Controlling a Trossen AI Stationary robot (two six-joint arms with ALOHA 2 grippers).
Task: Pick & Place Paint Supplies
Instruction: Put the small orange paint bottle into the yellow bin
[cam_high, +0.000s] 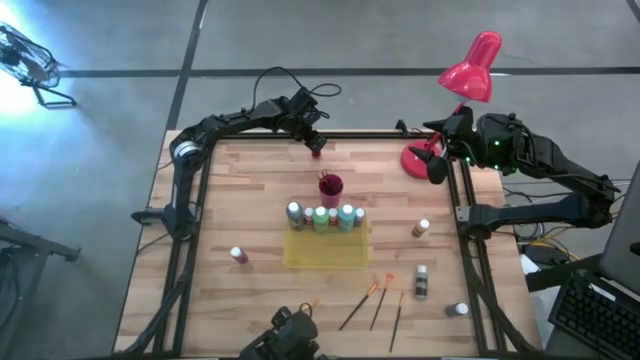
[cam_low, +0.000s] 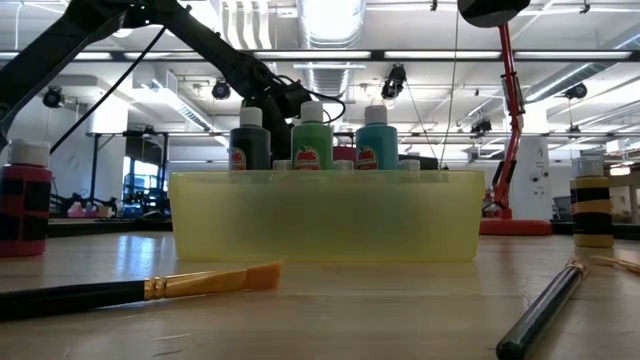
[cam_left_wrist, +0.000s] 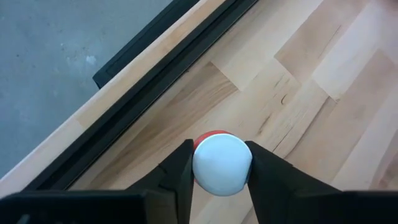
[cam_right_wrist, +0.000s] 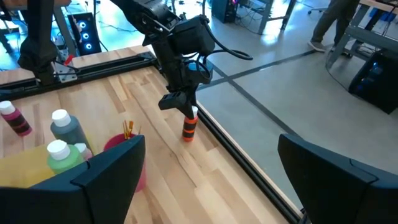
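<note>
Left gripper (cam_left_wrist: 219, 171) sits at the surface's far edge, fingers hugging a red bottle (cam_left_wrist: 214, 138) under its white cap; squeeze evenly, then lift straight. Right gripper (cam_right_wrist: 211, 180) waits far right, spread wide

far edge: I've got the left gripper (cam_high: 316, 146) around a paint bottle (cam_high: 317, 150) | mid-table: cup (cam_high: 330, 186) just behind the bottle row (cam_high: 322, 216) in the tray (cam_high: 325, 252) | near side: three brushes (cam_high: 378, 302) right of tray | right arm parked beside the lamp (cam_high: 470, 72)
</note>
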